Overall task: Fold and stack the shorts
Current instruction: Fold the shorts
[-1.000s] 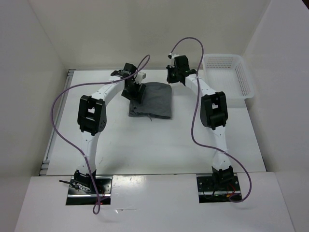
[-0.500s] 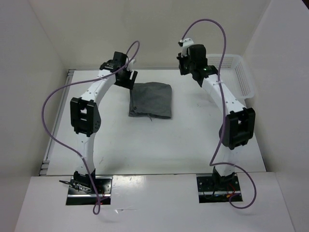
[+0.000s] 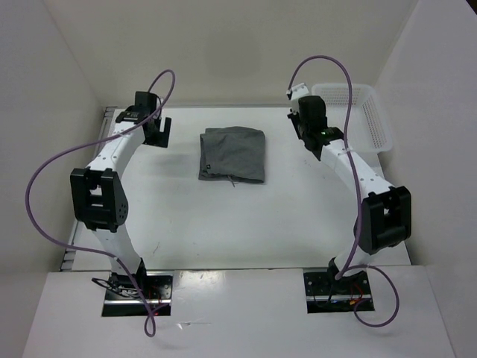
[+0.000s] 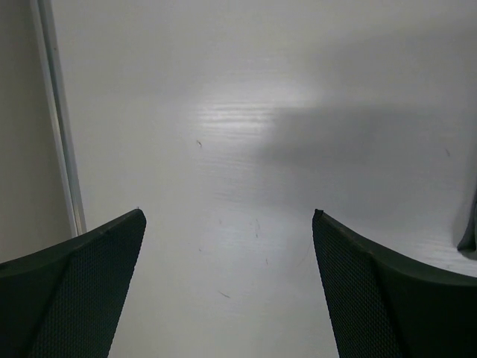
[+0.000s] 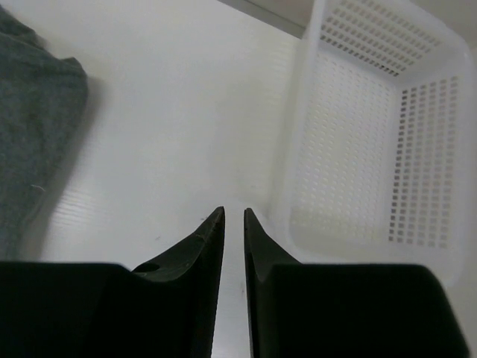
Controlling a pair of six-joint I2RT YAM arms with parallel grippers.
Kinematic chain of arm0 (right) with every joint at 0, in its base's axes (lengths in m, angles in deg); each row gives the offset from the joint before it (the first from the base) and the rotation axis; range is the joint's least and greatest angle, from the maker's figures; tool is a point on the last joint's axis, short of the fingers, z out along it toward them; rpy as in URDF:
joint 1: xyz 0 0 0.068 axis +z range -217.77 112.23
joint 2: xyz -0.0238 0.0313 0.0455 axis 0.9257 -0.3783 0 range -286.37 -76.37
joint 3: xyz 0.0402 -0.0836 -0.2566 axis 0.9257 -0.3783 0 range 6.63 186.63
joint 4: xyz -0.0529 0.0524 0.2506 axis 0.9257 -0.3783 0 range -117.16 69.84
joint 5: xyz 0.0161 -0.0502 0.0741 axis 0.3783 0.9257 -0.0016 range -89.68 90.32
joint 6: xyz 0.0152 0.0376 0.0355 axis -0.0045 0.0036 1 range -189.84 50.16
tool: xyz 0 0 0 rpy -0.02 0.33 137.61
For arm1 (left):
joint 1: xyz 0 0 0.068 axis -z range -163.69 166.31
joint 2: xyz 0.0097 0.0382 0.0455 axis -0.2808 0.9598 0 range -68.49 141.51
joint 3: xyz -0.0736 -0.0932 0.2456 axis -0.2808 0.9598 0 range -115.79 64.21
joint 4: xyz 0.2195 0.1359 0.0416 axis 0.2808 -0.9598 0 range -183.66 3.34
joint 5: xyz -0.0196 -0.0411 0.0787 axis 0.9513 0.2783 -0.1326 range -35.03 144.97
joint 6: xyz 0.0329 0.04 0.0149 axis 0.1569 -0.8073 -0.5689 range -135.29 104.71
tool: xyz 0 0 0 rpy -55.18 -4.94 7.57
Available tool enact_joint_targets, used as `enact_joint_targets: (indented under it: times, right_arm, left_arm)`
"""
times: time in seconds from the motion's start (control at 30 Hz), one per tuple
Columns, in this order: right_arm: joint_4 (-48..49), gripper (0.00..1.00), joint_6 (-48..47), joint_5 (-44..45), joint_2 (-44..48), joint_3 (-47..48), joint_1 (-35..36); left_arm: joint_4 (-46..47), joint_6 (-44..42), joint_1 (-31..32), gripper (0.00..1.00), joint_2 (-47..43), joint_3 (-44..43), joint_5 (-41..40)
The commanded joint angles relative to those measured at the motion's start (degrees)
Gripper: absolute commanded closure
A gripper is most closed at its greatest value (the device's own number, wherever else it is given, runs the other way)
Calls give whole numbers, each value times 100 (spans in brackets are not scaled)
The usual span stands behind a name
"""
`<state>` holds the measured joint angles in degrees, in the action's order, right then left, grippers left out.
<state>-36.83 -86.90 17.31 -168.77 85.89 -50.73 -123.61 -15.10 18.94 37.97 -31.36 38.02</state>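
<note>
The grey shorts [image 3: 232, 154] lie folded in a compact rectangle at the back middle of the table, a thin drawstring showing at their near edge. My left gripper [image 3: 158, 133] is to their left, apart from them, open wide and empty over bare table [image 4: 229, 215]. My right gripper [image 3: 304, 127] is to their right, between the shorts and the basket, with its jaws almost together and nothing in them [image 5: 233, 210]. The edge of the shorts [image 5: 30, 134] shows at the left of the right wrist view.
A white mesh basket [image 3: 376, 123] stands at the back right corner; it shows empty in the right wrist view [image 5: 373, 149]. White walls close in the table at the back and sides. A metal rail [image 4: 56, 127] runs along the table's left edge.
Both arms have swung outward from the shorts: the left gripper lifted off their left edge and moved left, the right moved right toward the basket. The shorts have stayed folded in place.
</note>
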Motion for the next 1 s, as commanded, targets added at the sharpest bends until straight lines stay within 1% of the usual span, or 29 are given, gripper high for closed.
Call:
enact_joint_targets:
  times: [0.0,0.03,0.13,0.4,0.53,0.67,0.8,0.97]
  right_arm:
    - [734,78,-253,541,529,-287,54]
    - [735,77,-254,542,582,-350,54]
    - [788,76,-254,542,644,-517,54]
    - [788,75,-201,489,820,-772,54]
    - [788,74,-201,489,882,-904,54]
    - [788,74,-201,436,934,-965,54]
    - [788,71,-149,384,934,-1018,54]
    - [788,71,-149,384,934,-1080,54]
  left_arm:
    - [275,-19,71,1,-502,424,-178]
    - [276,-19,71,1,-564,590,14]
    - [328,-19,71,1,-687,706,78]
    - [390,-19,71,1,-925,873,-168]
    - [452,-19,71,1,-977,926,-633]
    - [452,-19,71,1,-1082,926,-634]
    - [452,-19,71,1,-1135,979,-634]
    - [452,-19,71,1,-1188,1032,-582]
